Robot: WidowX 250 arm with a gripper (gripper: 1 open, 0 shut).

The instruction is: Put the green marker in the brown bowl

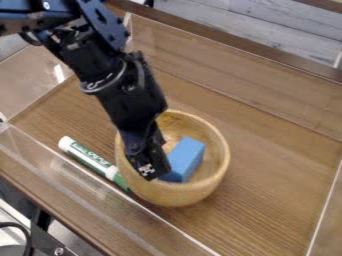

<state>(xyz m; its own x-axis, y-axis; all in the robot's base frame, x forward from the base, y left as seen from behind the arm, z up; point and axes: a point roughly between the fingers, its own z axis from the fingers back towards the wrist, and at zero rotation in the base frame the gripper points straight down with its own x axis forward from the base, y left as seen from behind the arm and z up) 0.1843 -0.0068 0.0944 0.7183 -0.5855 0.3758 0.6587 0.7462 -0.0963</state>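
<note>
The brown bowl point(201, 190) sits upright on the wooden table, right of centre and towards the front. The green marker point(91, 160) lies flat on the table just left of the bowl, its green cap end close to the bowl's wall. My gripper point(144, 168) points steeply down at the bowl's left rim, between the marker and the bowl's inside. Its fingertips are dark and overlap the rim, so I cannot tell how the jaws stand or whether they still touch the bowl. The marker is not held.
A blue rectangular block point(185, 160) lies inside the bowl. Low clear plastic walls point(24, 150) border the wooden surface at the front left. The black arm point(100, 65) leans in from the upper left.
</note>
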